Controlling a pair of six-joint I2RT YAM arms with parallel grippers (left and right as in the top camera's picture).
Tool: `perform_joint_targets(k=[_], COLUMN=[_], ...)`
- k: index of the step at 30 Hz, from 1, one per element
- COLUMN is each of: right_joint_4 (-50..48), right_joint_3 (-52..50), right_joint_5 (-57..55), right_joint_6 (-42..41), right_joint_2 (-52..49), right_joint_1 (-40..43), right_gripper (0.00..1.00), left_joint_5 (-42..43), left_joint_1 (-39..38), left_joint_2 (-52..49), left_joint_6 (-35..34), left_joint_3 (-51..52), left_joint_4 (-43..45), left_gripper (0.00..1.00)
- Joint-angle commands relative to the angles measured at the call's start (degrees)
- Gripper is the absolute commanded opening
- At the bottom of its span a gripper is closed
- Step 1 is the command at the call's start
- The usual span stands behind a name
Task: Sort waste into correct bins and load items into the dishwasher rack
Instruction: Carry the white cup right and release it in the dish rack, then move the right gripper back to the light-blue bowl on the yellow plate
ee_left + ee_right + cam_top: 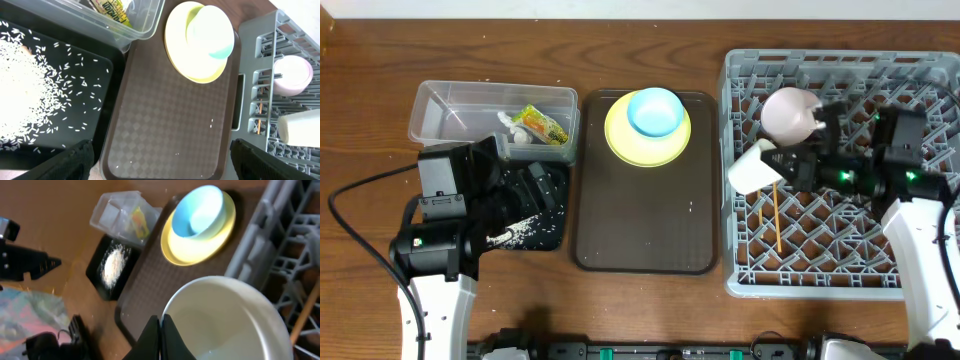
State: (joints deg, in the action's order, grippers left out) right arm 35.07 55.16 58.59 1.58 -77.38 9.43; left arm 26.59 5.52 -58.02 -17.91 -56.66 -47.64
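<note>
Overhead view: the right gripper [788,166], jaws closed on the rim of the small white cup [753,170] over the dishwasher rack [840,287], holds so thinly that the cup could slip and fall, while the left gripper [161,150] hangs with jaws open.

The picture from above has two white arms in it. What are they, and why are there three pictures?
Those are two robot arms, each with a two-finger hand. That picture looks down from above the table. The other two come from cameras on each wrist. On the table sit a clear tub with a snack wrapper, a black tray of rice, a brown tray carrying a yellow plate and blue cup, and a grey dish rack holding a pink bowl and chopsticks. The left hand is open and empty. The right hand pinches a white cup by the rack's edge.
</note>
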Motion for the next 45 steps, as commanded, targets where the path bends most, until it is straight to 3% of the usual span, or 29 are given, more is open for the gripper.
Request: perform_joint_targets(k=[1, 8, 30, 45], right_joint_4=[-3.02, -10.54, -14.64, -9.99], right_joint_3=[-3.56, -9.22, -9.44, -9.46], right_joint_5=[4.87, 5.33, 8.04, -7.85], right_joint_6=[-3.21, -4.81, -4.72, -4.76], right_joint_2=[0.26, -1.25, -11.39, -11.39], right_joint_1=[2.47, 3.89, 7.98, 9.84], right_gripper=[0.01, 0.01, 0.01, 0.01], left_joint_5=[-0.31, -0.31, -0.31, -0.31], left_joint_1=[0.26, 0.24, 0.26, 0.24], left_joint_2=[0.04, 0.04, 0.04, 0.04], left_joint_6=[0.74, 0.74, 0.74, 0.74], left_joint_3=[-0.24, -0.24, -0.24, -0.24], left_joint_4=[-0.02, -0.02, -0.02, -0.02], left_gripper=[0.9, 0.9, 0.9, 0.9])
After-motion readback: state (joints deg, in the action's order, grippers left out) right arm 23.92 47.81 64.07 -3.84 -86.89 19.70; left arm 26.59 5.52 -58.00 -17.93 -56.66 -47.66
